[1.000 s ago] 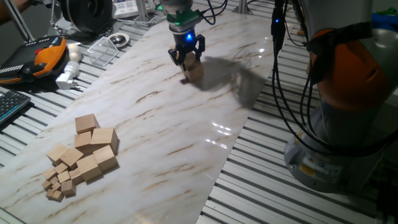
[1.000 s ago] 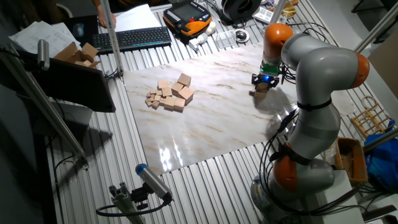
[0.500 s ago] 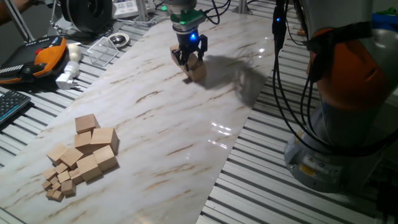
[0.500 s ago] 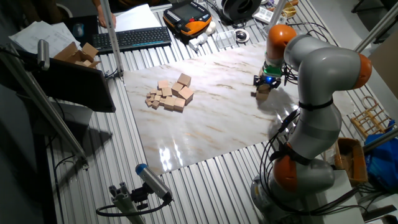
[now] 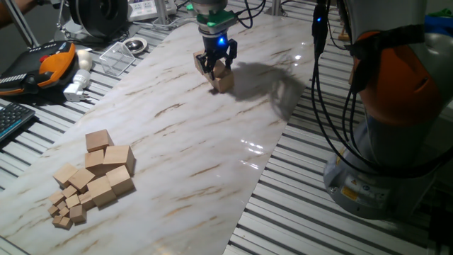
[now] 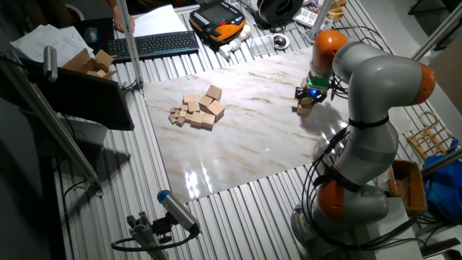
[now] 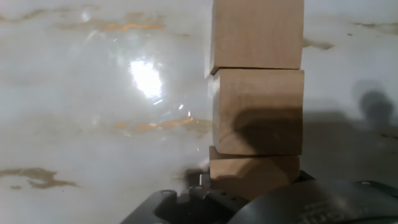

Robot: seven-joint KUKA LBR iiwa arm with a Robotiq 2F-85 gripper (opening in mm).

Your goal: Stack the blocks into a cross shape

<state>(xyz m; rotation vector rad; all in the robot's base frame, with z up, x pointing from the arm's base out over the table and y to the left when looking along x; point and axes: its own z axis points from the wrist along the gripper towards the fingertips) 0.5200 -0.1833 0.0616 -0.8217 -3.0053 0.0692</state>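
My gripper [image 5: 216,66] is down at the far end of the marble sheet, its fingers closed on either side of a tan wooden block. Another block [image 5: 225,83] lies right in front of it on the sheet, touching. The other fixed view shows the gripper [image 6: 307,100] low over the same small cluster of blocks [image 6: 302,107]. In the hand view, three blocks lie in a straight row: a far one [image 7: 257,34], a middle one [image 7: 258,112] and a near one [image 7: 255,177] against the hand's dark body. The fingertips are hidden there.
A pile of loose wooden cubes [image 5: 106,170] lies at the near left of the sheet, with much tinier cubes [image 5: 65,212] at its edge. An orange-black pendant [image 5: 49,65], a white adaptor [image 5: 76,86] and a clear box [image 5: 117,57] lie beyond the sheet. The arm's base [image 5: 396,106] stands at right.
The gripper has stayed almost in place with the block between its fingers. It has barely moved over the last half second. The pile is unchanged.
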